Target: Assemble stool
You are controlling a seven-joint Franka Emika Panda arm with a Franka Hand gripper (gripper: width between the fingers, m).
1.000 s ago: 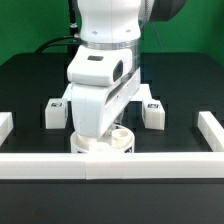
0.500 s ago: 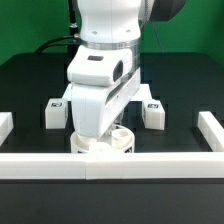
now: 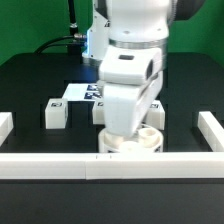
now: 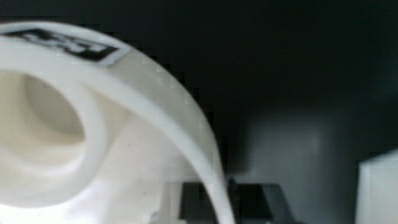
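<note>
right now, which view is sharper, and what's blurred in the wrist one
The exterior view is fairly sharp and evenly lit, the leg crisp-edged; the wrist view is soft, the seat too close to focus, bright white with little detail, and its tag smeared.

The arm (image 3: 133, 75) hides part of the seat (image 3: 150, 140), which the wrist view blurs and crops.

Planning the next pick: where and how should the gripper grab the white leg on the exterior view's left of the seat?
Grip the leg across its two flat side faces, coming straight down from above: it sits alone on the table, apart from the seat and front rail.
</note>
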